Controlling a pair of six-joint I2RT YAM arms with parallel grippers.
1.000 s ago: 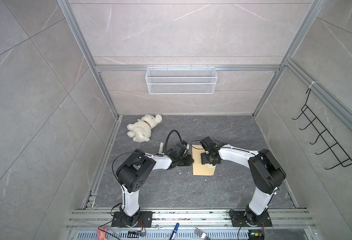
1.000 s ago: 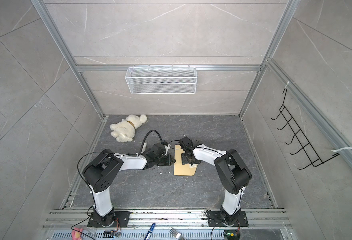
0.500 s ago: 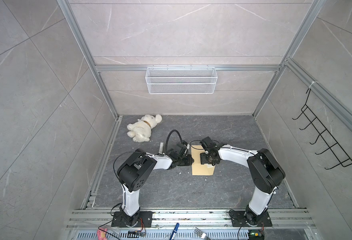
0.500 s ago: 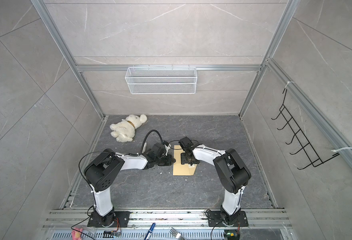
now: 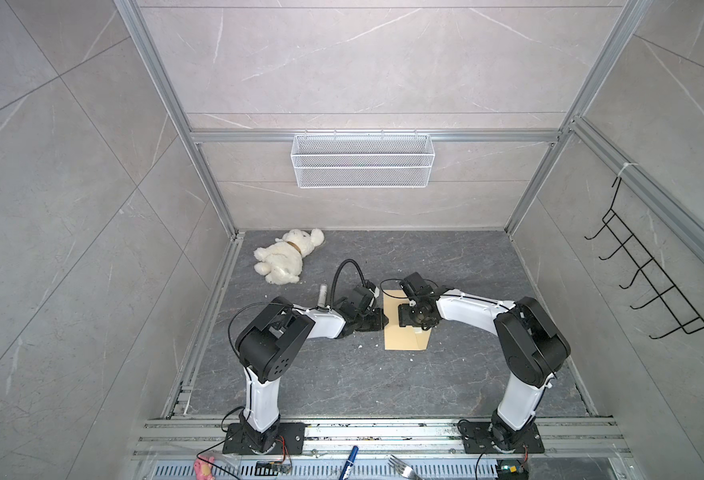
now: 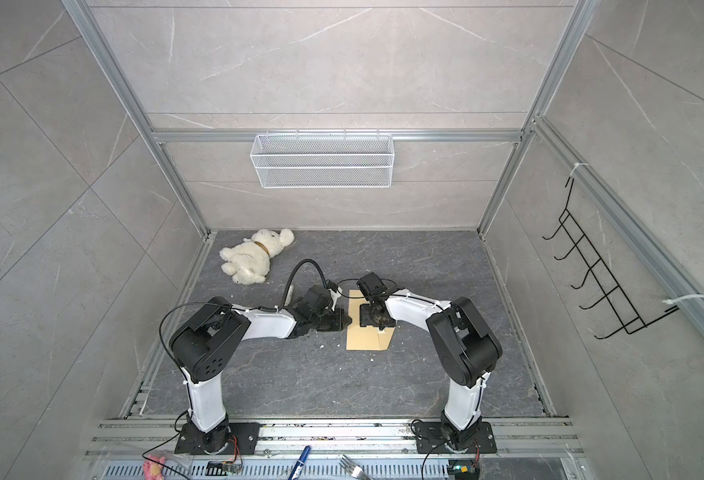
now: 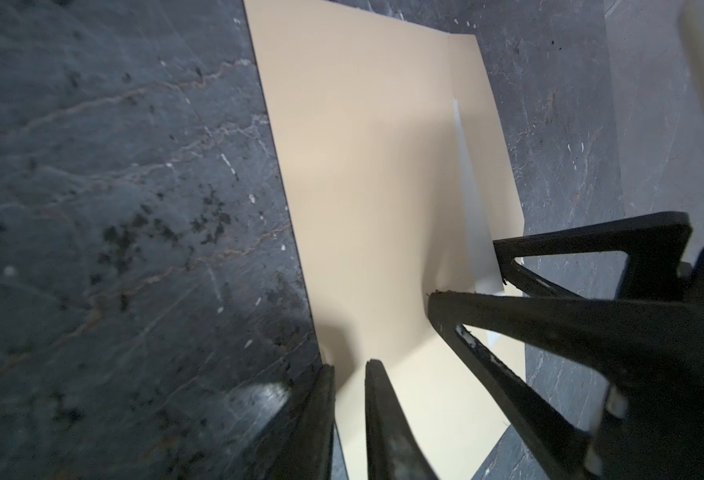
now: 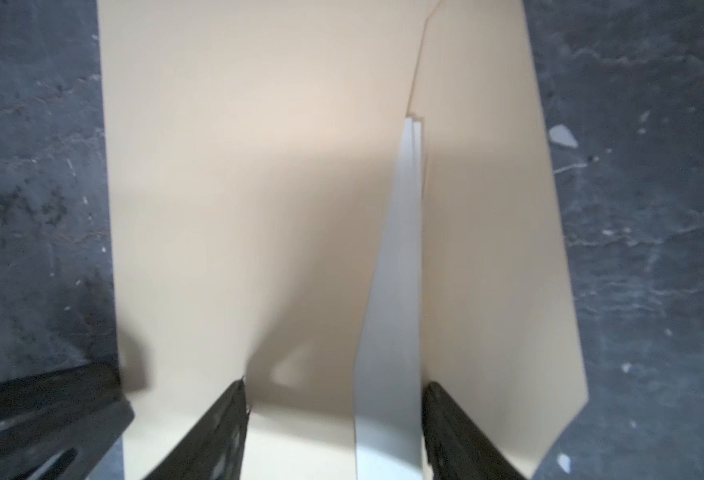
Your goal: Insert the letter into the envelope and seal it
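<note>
Envelope (image 5: 400, 340) lay below mid-frame; we saw the left gripper (image 7: 350, 365) pinching its edge. The right gripper (image 8: 335, 384) gaped open astride the letter (image 8: 391, 291).

The left end effector (image 7: 350, 368) and right end effector (image 8: 333, 386) crowd together over the envelope (image 5: 402, 343), with barely a gap to slip between them. Nearer me, the dark surface (image 5: 342, 382) lies bare and passable. At the far left, a plush bear (image 5: 285, 259) and a small grey cylinder (image 5: 323, 294) stand in the way.
</note>
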